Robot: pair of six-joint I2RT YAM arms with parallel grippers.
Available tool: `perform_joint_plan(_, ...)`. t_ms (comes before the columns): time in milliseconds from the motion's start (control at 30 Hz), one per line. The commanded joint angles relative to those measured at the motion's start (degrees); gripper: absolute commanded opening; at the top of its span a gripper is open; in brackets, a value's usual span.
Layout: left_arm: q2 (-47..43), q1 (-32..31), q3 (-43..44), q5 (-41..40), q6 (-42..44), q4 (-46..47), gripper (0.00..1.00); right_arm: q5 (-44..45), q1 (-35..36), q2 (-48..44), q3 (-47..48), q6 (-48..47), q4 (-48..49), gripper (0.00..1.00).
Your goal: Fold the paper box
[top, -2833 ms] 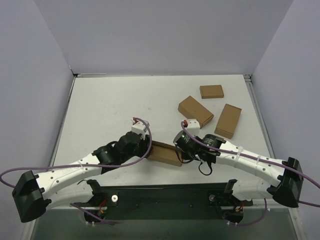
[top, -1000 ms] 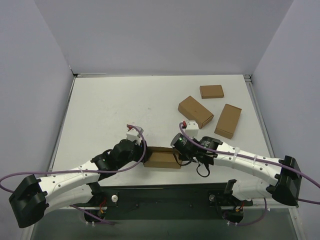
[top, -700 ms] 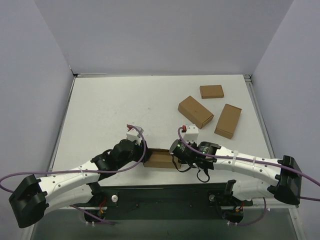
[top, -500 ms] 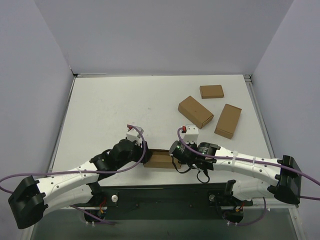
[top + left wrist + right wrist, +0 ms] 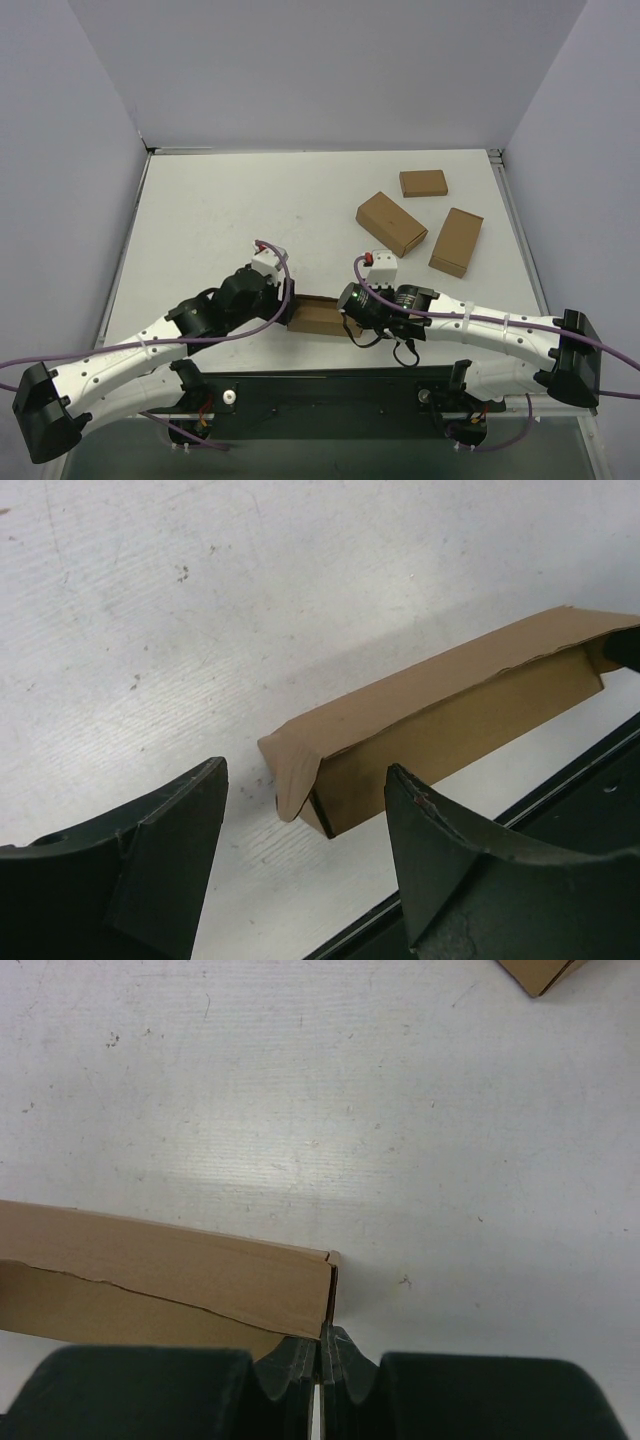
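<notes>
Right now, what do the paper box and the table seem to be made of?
The paper box looks like thin matte brown cardboard: its end flap curls and creases show. The table seems a hard white matte sheet, perhaps painted or laminated; it bears scuffs and dark specks.

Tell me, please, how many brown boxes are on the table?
4. At the far right: back box, middle box, right box. The near box lies at the near edge, mid-width. Another could be hidden from view.
</notes>
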Motion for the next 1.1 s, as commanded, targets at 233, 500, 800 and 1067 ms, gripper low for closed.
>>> perform_joint_plan(233,-1.39,-0.4,2.64,-1.52,-0.89,-9.05,0.71,-0.61,0.39,1.2,-0.09,0.74,-5.79,0.0)
perform_joint_plan(500,0.71,-0.4,2.54,-0.29,1.57,-5.35,0.51,-0.62,0.39,1.46,0.17,0.56,-5.7,0.0)
perform_joint_plan(800,2.91,-0.4,4.12,1.11,2.54,-4.56,0.15,-0.18,0.39,2.51,0.7,0.12,-5.88,0.0)
perform_joint_plan(1067,6.25,0.21,9.83,3.04,-3.17,-9.04,0.0,0.88,1.0,4.45,1.05,0.38,-6.76,0.0)
